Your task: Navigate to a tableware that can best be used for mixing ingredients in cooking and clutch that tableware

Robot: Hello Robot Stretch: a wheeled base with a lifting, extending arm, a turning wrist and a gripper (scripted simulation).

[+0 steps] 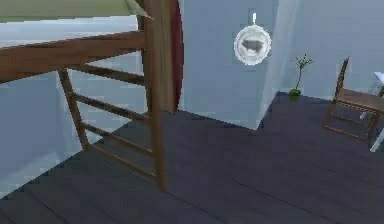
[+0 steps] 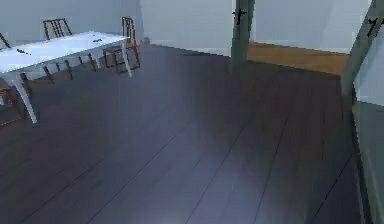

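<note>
a stretch robot faces the wooden ladder (image 1: 105, 115) of a raised bed (image 1: 70, 55) in a blue-walled room, with a round wall ornament (image 1: 252, 45) and a small potted plant (image 1: 297, 78) in the corner beyond. a wooden chair (image 1: 356, 100) stands at the forward view's right edge. in the arm side view a white table (image 2: 70, 47) with chairs (image 2: 127, 42) around it stands across the dark plank floor (image 2: 200, 150), and the dark marks on its top are too small to name. where the bowl stands cannot be told; the table looks the likeliest place. the step in hand appears to be the search. it would go best by turning the base toward the table, steering wide of the ladder and chair legs, and stopping side-on within the arm's reach. the state of the gripper's fingers cannot be told.
</note>
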